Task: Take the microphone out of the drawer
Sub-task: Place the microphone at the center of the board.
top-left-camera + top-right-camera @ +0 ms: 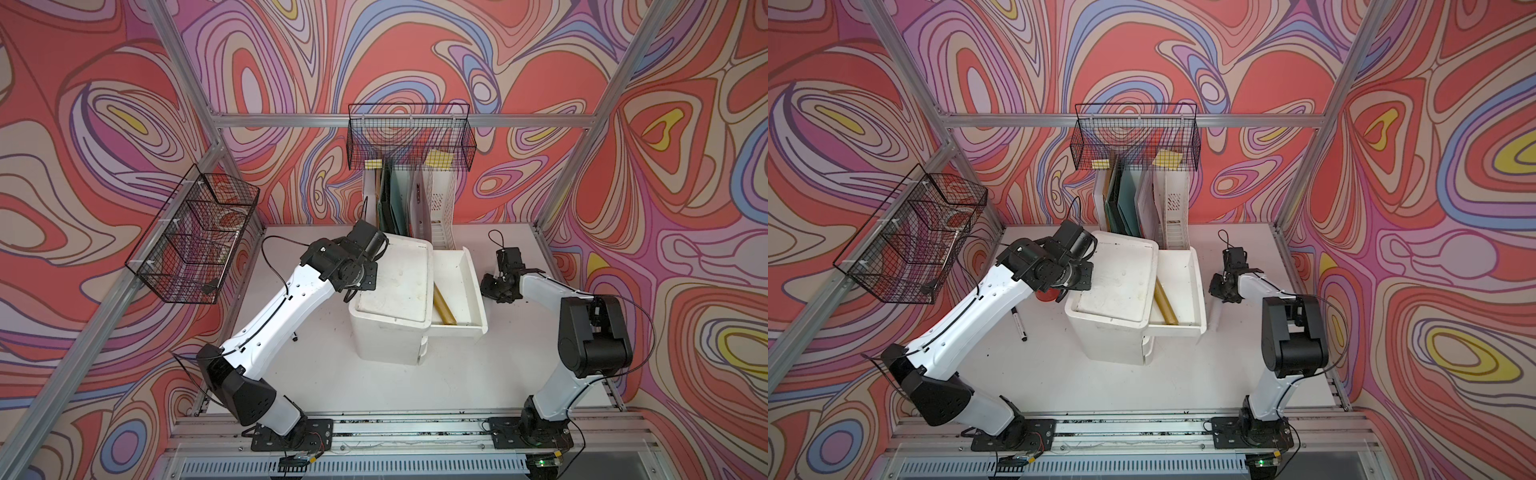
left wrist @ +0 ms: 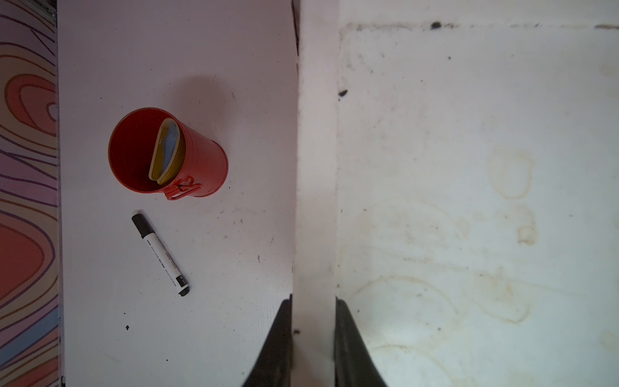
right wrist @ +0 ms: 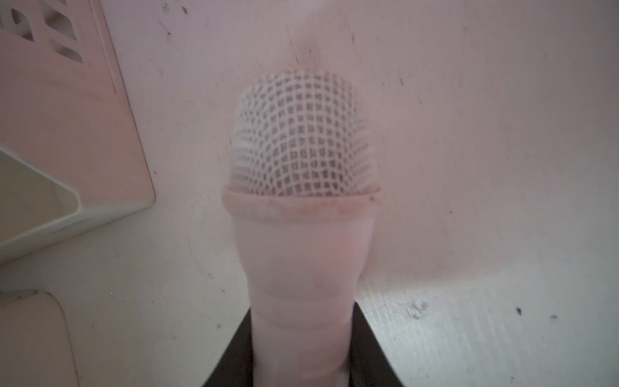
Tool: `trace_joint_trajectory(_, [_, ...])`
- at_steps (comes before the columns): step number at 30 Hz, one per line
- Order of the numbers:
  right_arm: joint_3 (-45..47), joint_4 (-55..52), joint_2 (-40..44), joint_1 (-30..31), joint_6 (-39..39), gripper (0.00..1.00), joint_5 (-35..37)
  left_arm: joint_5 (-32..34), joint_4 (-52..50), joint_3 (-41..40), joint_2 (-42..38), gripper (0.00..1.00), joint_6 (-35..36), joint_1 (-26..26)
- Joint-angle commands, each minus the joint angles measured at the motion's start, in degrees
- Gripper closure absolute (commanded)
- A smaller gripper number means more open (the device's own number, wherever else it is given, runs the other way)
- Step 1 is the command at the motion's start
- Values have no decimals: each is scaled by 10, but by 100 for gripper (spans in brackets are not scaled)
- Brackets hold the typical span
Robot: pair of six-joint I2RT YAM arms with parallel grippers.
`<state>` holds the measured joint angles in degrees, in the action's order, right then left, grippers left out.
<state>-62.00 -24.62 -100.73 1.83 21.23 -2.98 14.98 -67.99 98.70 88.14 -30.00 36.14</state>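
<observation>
Grips microphone (image 3: 301, 150) in right gripper (image 3: 301, 315), clear of drawer (image 1: 473, 274), just beside drawer unit (image 1: 390, 340) on open-drawer side; bare table (image 1: 332, 374) beyond. Pinches unit's opposite top rim with left gripper (image 2: 313, 300). Loses microphone's tail between fingers (image 3: 231, 362); faint in top views.

White shells on left arm (image 1: 299, 299) and right arm (image 1: 540, 286), black joint housings (image 1: 590, 336); thin black cables (image 1: 266, 320) loop alongside; black base plates (image 1: 320, 432); left gripper (image 2: 313, 299) has tapered black fingers (image 2: 278, 341).
</observation>
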Motion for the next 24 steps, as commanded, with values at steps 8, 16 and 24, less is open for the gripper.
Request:
trace_joint_trajectory(8, [-5,12,-37,-3,-2,74,-8,78,-68,-13,-2,100,7,-11])
trace_joint_trajectory(16, [-6,8,-40,-4,5,56,-9,80,-69,-11,-2,100,6,-11])
trace_joint_trajectory(24, [-18,-4,-30,-4,6,47,-15,81,-70,-8,-1,100,8,-11])
